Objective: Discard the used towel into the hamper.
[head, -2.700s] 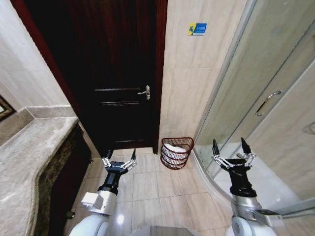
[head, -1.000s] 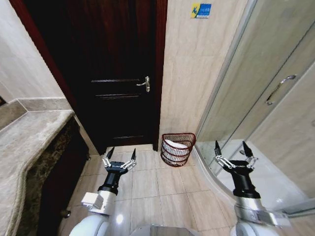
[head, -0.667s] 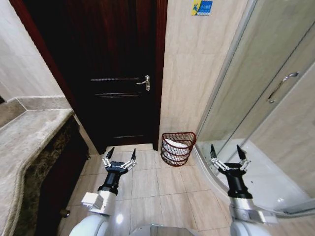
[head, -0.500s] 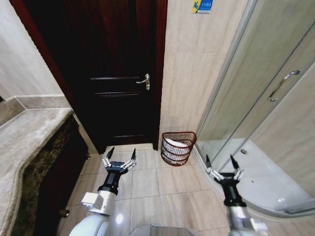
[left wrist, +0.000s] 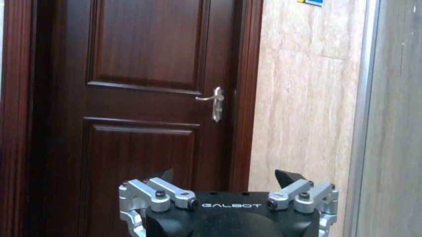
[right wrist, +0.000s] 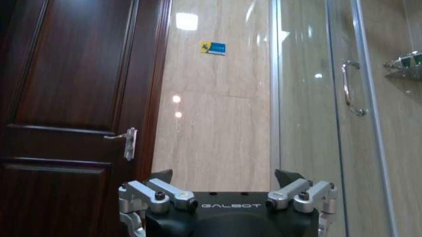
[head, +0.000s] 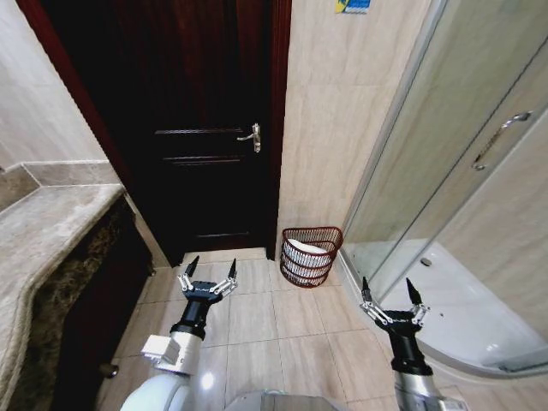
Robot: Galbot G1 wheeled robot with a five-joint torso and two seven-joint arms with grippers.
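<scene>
The hamper (head: 312, 254), a small dark reddish-brown wire basket, stands on the tiled floor against the beige wall, just right of the door. A white towel (head: 306, 250) lies inside it. My left gripper (head: 211, 270) hangs open and empty above the floor, to the left of the hamper and nearer to me. My right gripper (head: 387, 289) is open and empty too, to the right of the hamper by the shower's curb. Both wrist views show open fingers, the left gripper (left wrist: 226, 175) facing the door and the right gripper (right wrist: 224, 174) facing the wall.
A dark wooden door (head: 201, 103) with a metal handle (head: 252, 134) is shut ahead. A marble counter (head: 38, 235) runs along the left. A glass shower enclosure (head: 445, 154) with a raised curved curb (head: 377, 321) bounds the right. Tiled floor (head: 274, 321) lies between.
The camera has shifted, with more of the shower floor now in view. My right gripper has dropped lower and a little towards the middle. Hamper, towel and left gripper have not moved.
</scene>
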